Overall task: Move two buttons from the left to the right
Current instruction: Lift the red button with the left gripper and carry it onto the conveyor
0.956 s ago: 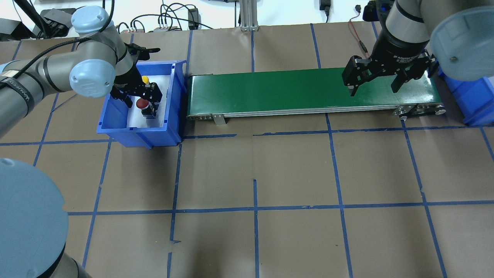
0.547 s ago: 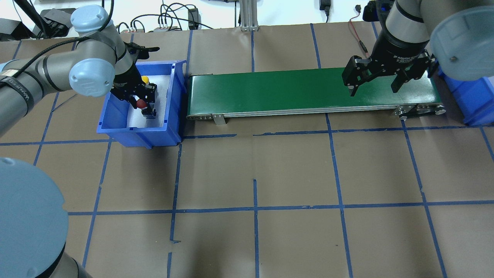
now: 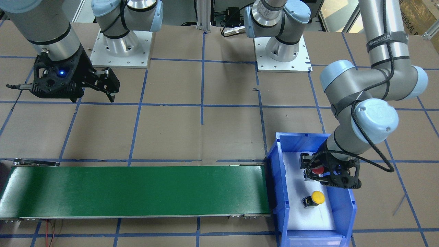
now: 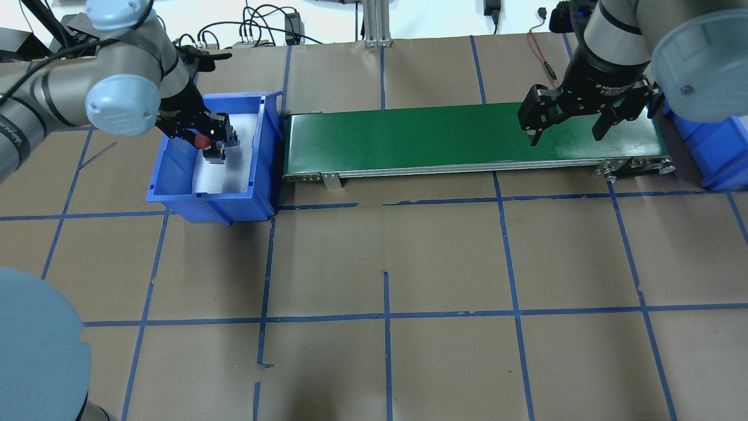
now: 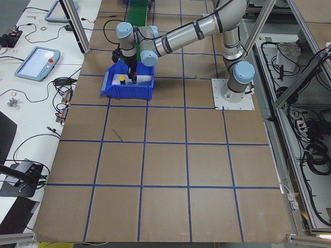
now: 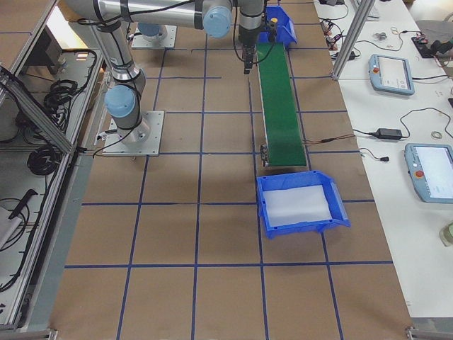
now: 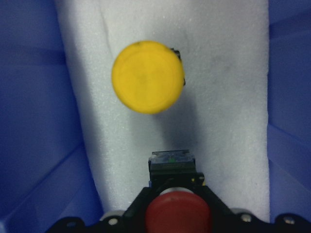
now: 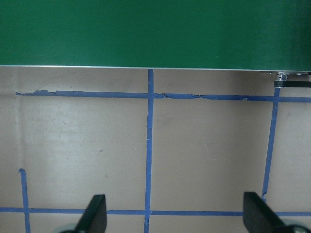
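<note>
Exterior front-facing view first: the left gripper (image 3: 317,173) was down inside the blue bin (image 3: 276,192) at the belt's end, pinched onto the red button (image 3: 318,170). The yellow button (image 3: 317,198) sat on the white foam (image 3: 295,212) in that same bin. It was near the red one but not touching it, cap facing up. The green belt (image 3: 137,190) ran off toward the other side. The right gripper (image 3: 109,85) hung high up with its fingers spread wide.

Overhead exterior: the red cap poked out between the left gripper's fingers, over the foam. I couldn't spot the yellow one here, the arm was in the way. The right gripper hovered over the belt's right end, wide open, and a second bin (image 4: 724,158) sat just past that end.

Exterior left: all pretty tiny, just the bin with a yellow speck and the near arm reaching in.

Exterior right: the second bin, foam-lined, sat just off the belt's near end.

Left wrist-mounted: the red cap was at the bottom, squeezed between the black fingers, with the yellow cap beyond it on the foam. I couldn't tell if the red button's base touched the foam.

Right wrist-mounted: two fingertips (image 8: 97,213) sat far apart in the bottom corners. Brown table (image 8: 87,145) lay below and the belt ran along the top.
</note>
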